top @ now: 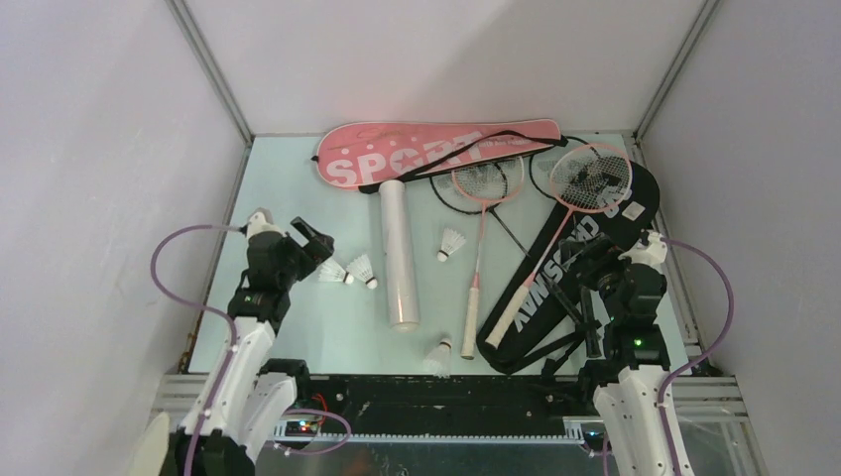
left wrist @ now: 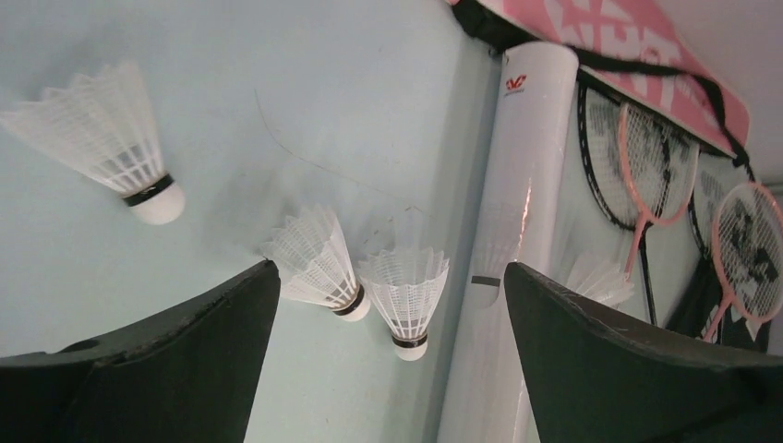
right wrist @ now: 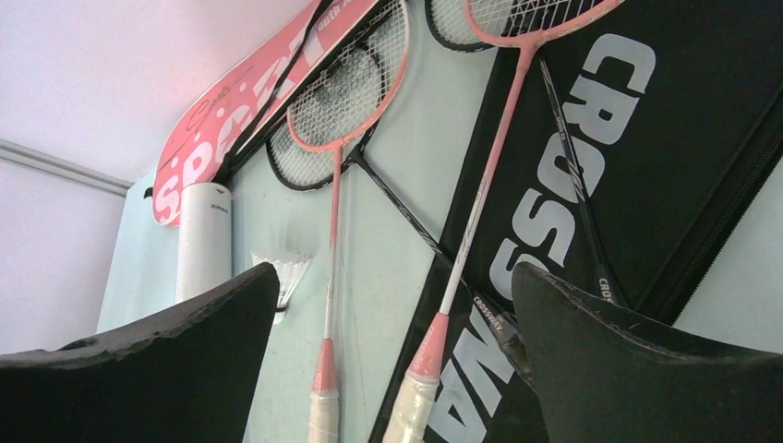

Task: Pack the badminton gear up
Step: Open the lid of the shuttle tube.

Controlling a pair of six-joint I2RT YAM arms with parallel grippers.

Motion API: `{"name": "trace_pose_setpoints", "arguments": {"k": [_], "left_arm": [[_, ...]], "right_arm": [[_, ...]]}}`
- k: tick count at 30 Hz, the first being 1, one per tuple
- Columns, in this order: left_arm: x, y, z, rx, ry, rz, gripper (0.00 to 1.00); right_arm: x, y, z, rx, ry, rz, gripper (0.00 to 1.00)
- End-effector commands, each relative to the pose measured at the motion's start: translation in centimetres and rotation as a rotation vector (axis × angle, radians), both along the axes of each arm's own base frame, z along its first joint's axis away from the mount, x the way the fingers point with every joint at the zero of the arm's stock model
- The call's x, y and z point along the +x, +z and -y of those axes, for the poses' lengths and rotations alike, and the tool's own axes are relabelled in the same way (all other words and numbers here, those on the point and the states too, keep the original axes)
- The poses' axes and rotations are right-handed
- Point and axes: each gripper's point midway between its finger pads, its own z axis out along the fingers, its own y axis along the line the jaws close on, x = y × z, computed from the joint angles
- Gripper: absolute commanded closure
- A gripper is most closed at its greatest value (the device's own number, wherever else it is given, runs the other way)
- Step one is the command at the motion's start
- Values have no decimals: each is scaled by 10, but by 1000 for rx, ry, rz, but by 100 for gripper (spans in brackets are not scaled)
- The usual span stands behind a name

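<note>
Pale green table (top: pixel 298 327), closed in by white walls (top: pixel 99 149) on three sides, carries all the gear, none of it packed. Biggest is the black "CROSSWAY" bag (top: pixel 548 296), lying diagonally on the right with its near end by the right arm. The pink "SPORT" bag (top: pixel 397 159) lies along the far edge. A long white tube (top: pixel 400 258) runs near to far in the middle, its far end touching the pink bag.

One pink racket (top: pixel 591 178) rests on the black bag, head far, grip near. The other pink racket (top: pixel 486 181) lies between tube and black bag, crossing one black racket (top: pixel 508 230).

The right gripper (right wrist: pixel 390 268) hangs over the black bag, fingers spread wide and holding nothing. The left gripper (left wrist: pixel 390 266) is likewise spread and empty, poised above two feather shuttlecocks (left wrist: pixel 319 263). These lie side by side just left of the tube, corks pointing near, in line with the gap between its fingers. The left arm is plainly the nearer one for them.

A third shuttlecock (left wrist: pixel 120 148) lies apart, farther from the tube. Another (top: pixel 451 243) sits right of the tube, and one more (top: pixel 439 352) at the near edge.
</note>
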Motion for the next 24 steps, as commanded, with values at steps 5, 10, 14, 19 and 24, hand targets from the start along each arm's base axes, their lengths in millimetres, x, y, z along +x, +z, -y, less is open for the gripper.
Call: {"name": "trace_pose_setpoints", "arguments": {"k": [5, 10, 14, 19, 24], "left_arm": [[54, 29, 63, 24, -254, 30, 2], [86, 5, 103, 86, -357, -113, 2], [109, -17, 123, 170, -393, -199, 2], [122, -48, 143, 225, -430, -314, 2], [134, -68, 162, 212, -473, -352, 2]], "right_arm": [[0, 30, -16, -61, 125, 120, 0], [-1, 16, -17, 26, 98, 72, 0], [1, 14, -19, 15, 113, 63, 0], [0, 15, -19, 18, 116, 65, 0], [-2, 17, -16, 15, 99, 74, 0]]}}
